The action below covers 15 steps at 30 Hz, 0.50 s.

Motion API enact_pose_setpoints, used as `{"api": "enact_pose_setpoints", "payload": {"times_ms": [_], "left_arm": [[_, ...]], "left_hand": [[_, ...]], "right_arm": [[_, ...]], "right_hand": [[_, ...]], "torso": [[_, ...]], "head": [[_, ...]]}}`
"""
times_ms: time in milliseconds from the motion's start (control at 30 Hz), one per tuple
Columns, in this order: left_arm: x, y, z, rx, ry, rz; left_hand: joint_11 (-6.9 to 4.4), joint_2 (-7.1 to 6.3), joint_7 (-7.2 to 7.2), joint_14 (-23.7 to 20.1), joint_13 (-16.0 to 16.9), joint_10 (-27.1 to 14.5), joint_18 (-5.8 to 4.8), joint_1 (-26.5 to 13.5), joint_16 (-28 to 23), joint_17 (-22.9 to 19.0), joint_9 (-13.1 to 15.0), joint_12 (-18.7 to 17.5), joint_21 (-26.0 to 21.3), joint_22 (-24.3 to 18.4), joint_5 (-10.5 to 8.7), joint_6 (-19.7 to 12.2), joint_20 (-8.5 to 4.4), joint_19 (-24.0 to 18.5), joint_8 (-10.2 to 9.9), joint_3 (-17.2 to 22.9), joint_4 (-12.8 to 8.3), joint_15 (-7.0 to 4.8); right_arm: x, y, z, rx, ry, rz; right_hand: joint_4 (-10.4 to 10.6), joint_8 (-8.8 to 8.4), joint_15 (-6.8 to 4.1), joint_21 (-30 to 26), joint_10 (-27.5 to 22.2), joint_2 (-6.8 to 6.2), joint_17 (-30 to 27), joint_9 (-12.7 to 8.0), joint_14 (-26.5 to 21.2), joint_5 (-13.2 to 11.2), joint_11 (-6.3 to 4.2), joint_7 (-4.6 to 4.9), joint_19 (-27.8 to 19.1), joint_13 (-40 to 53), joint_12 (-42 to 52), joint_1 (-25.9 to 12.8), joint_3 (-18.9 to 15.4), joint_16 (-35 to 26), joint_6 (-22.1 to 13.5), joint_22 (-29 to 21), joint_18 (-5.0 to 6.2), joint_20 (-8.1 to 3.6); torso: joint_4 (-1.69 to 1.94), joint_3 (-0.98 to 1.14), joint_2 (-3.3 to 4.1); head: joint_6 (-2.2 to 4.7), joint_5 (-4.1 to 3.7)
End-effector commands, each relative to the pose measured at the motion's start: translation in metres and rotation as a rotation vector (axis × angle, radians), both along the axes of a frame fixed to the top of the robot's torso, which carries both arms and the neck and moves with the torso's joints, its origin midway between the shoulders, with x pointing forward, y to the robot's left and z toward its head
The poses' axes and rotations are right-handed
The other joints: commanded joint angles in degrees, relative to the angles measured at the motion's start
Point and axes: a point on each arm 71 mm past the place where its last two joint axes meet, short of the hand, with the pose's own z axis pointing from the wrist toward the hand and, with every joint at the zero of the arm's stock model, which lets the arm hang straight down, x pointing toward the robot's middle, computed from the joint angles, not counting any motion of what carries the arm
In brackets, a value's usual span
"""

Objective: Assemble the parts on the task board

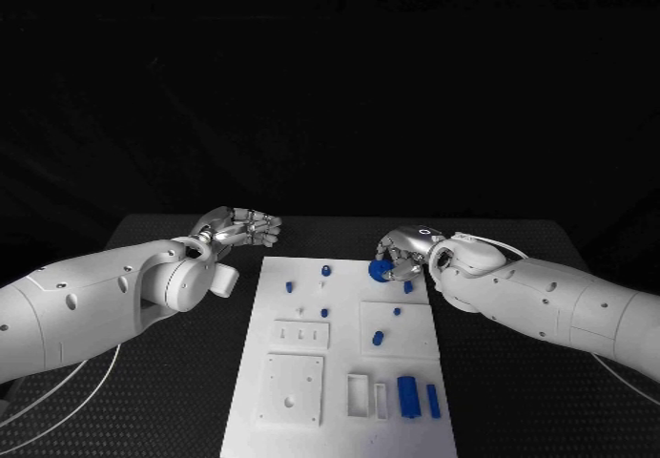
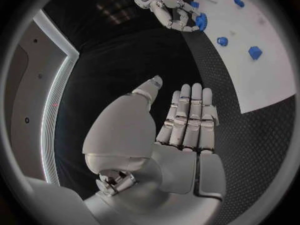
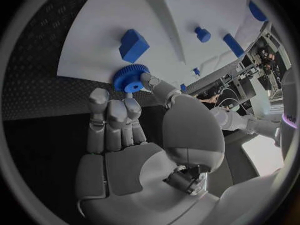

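My right hand (image 1: 407, 250) pinches a blue gear (image 3: 130, 78) between its thumb and fingers, right at the far right edge of the white task board (image 1: 310, 382). My left hand (image 1: 237, 229) holds nothing; its fingers lie straight and close together, off the board's far left corner over the black tabletop (image 1: 165, 382). Small blue parts (image 1: 377, 336) lie on the board, and more blue pieces (image 1: 407, 393) sit near its front.

Matt white board (image 1: 310, 382), smooth like plastic. Blue gear (image 3: 130, 78): toothed rim, dull plastic look. Black tabletop (image 3: 44, 90) with fine woven, grainy texture. Silvery metallic hand (image 2: 184, 122) and hand (image 3: 125, 130), satin sheen; glossy white arm shells (image 1: 83, 305).
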Motion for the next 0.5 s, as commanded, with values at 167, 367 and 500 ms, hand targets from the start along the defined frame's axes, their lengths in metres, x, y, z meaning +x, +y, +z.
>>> {"api": "enact_pose_setpoints", "payload": {"times_ms": [167, 367, 500], "left_arm": [[-0.0011, -0.0028, 0.0014, 0.000, -0.004, -0.022], [-0.0014, -0.0013, 0.0013, 0.003, -0.002, -0.020], [-0.0015, -0.0013, 0.0013, 0.005, -0.003, -0.020]], "left_hand": [[0.02, 0.04, 0.04, -0.1, -0.1, 0.5, 0.97, -0.7, -0.2, -0.1, -0.1, -0.2, 0.0, 1.2, -0.20, 0.6, 0.32, 0.0, -0.2, -0.1, -0.3, 0.29], [0.03, 0.02, 0.04, -0.1, -0.1, 0.5, 0.96, -0.7, -0.2, -0.1, -0.1, -0.2, 0.0, 1.2, -0.21, 0.6, 0.32, 0.0, -0.2, -0.1, -0.3, 0.30], [0.03, 0.01, 0.04, -0.1, -0.1, 0.5, 0.96, -0.7, -0.2, -0.1, -0.1, -0.3, 0.0, 1.2, -0.21, 0.6, 0.33, 0.0, -0.2, -0.1, -0.3, 0.30]], "right_arm": [[-0.0062, -0.0077, -0.0261, -0.084, 0.115, -0.024], [-0.0068, -0.0068, -0.0256, -0.074, 0.109, -0.024], [-0.0069, -0.0071, -0.0257, -0.074, 0.109, -0.025]], "right_hand": [[0.1, -0.52, -0.17, 0.5, -1.0, -1.17, 0.4, -0.3, 0.1, 1.9, 0.30, 0.73, -0.3, -0.6, -0.8, -1.4, -0.5, -0.5, 2.5, 1.0, 1.81, -0.14], [-0.3, -1.44, 0.33, 0.5, -1.8, -1.41, 0.9, -0.7, 0.1, 5.6, 0.86, 1.32, -0.5, -0.8, -0.8, -2.8, -2.9, -0.9, 0.8, 0.9, 1.81, -0.33], [-0.3, -0.87, 0.08, 0.4, -1.7, -0.17, 1.2, -0.5, 0.2, 8.1, 0.54, 1.01, -0.5, -0.9, -0.6, -1.3, -1.3, -1.0, 1.9, 0.8, 1.81, -0.47]], "torso": [[-0.01, 0.04, 0.01], [0.00, 0.04, 0.00], [0.01, 0.08, 0.02]], "head": [[0.04, -0.32], [0.01, -0.32], [-0.02, -0.28]]}}
